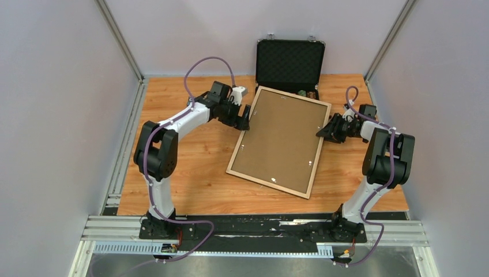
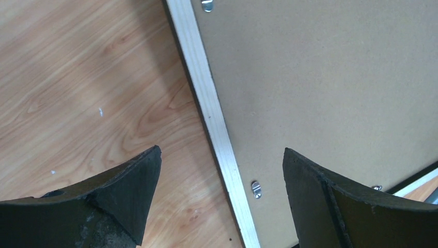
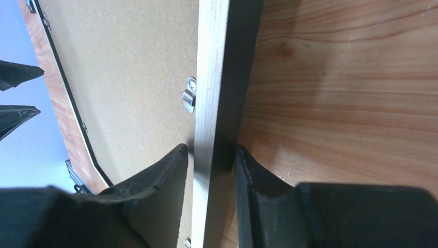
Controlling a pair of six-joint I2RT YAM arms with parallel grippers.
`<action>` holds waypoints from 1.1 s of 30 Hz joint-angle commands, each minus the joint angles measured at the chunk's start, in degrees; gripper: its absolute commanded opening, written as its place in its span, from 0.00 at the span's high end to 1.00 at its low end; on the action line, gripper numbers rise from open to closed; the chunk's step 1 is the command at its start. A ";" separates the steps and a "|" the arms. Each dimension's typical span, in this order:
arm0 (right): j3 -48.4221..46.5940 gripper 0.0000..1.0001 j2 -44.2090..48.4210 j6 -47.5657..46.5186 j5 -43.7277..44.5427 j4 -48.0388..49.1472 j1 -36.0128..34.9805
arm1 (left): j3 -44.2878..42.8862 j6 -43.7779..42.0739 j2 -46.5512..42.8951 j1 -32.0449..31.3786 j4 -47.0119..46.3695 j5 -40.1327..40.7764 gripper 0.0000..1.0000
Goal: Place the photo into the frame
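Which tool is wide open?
The left tool: fingers far apart over the frame, at its left rail. The right tool has fingers crowding the right rail.

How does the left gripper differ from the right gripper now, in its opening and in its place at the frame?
The left gripper has its jaws wide open; the right gripper has them narrow. The left jaws stand well clear of the frame's left rail; the right jaws sit close against the right rail, though a firm grip is unclear. Both straddle a frame rail.
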State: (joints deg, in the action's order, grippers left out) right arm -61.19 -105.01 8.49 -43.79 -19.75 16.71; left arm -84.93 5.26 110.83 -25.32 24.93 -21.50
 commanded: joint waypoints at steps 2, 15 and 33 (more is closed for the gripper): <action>-2.18 0.67 2.21 -0.47 -1.38 0.43 0.34 | 0.12 -0.74 1.12 -0.08 -1.93 -2.66 0.09; -2.36 0.73 2.40 -0.29 -2.09 0.49 0.33 | 0.47 -0.59 6.40 -0.08 -3.04 -6.38 0.25; -2.11 0.76 3.20 -0.41 -2.47 0.49 0.34 | -0.33 0.74 7.24 -0.08 -3.34 -17.32 0.44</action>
State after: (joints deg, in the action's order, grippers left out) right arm -61.36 -104.92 8.51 -43.77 -20.38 17.08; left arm -84.58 5.80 119.17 -25.02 22.96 -33.95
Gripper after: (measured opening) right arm 0.272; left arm 0.571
